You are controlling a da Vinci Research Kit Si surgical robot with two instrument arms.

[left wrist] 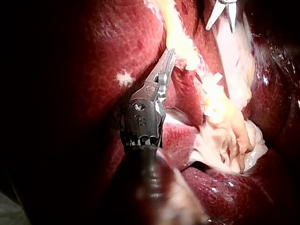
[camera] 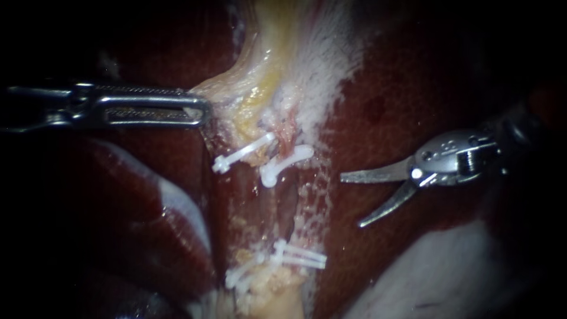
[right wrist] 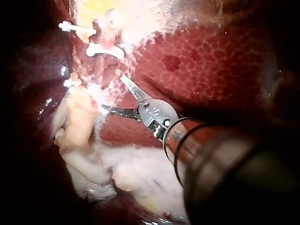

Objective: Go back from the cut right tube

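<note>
Sitting jaws-open and empty, right instrument (camera: pixel 352 201) has the cut right tube (camera: pixel 287 198) at its 9 o'clock, running 12-to-6. Left instrument (camera: pixel 204 109) pinches tissue (camera: pixel 233 88); exit's probably toward 3.

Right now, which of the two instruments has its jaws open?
The right instrument: its curved jaws stand apart over the liver, holding nothing. The left instrument has its jaws together, clamped on the edge of the pale tissue.
</note>
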